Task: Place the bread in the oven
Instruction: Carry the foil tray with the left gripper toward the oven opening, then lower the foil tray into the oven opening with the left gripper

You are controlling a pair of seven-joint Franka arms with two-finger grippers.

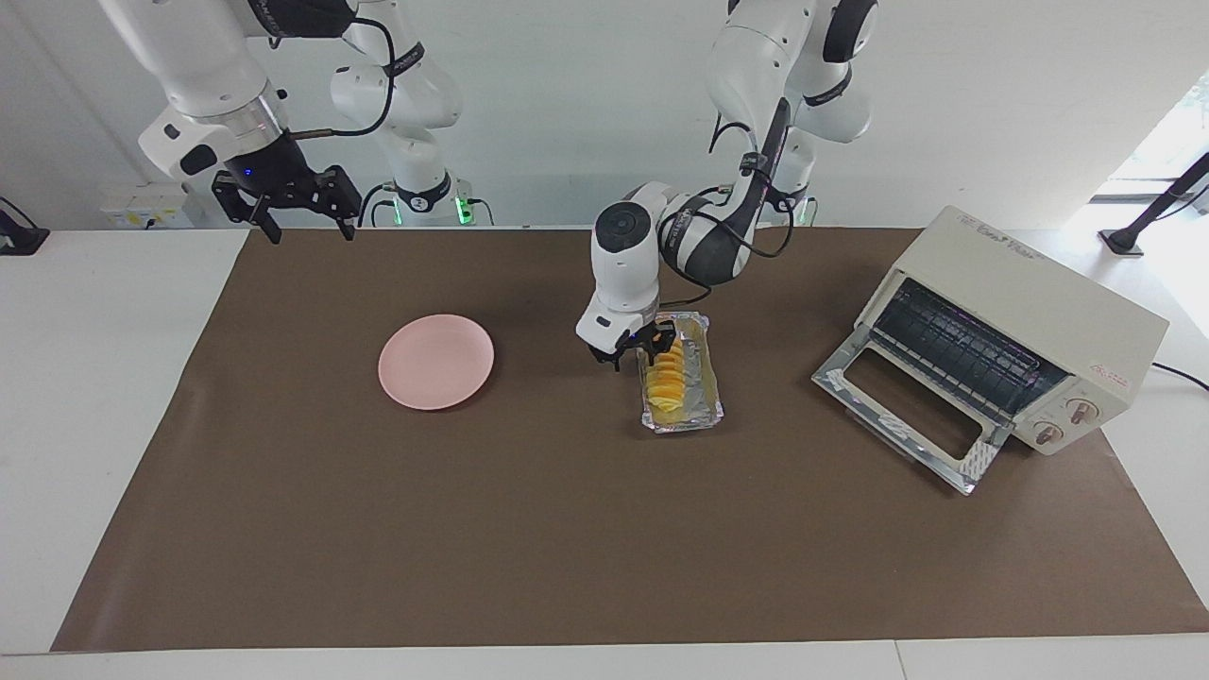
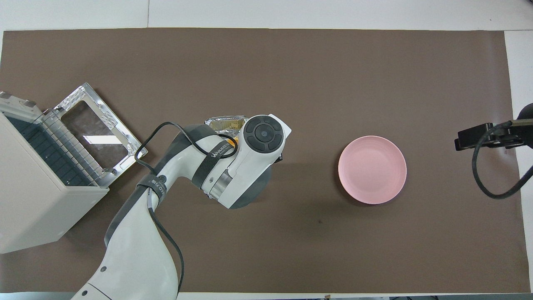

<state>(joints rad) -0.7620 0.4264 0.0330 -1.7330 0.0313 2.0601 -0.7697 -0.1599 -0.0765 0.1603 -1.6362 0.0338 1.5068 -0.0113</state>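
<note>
Where the left arm (image 2: 233,166) crosses overhead, the bread (image 1: 667,375) is hidden.

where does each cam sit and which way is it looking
Facing view: high across the table, looking at the robots; both arms show, cut off at the top, left gripper at the bread in its tray, right gripper raised, waiting at its end.
Overhead view: above the robots' end, looking steeply down; left arm covers most of the tray, right gripper at the edge.
Shared: oven with door down, plate, tray.
</note>
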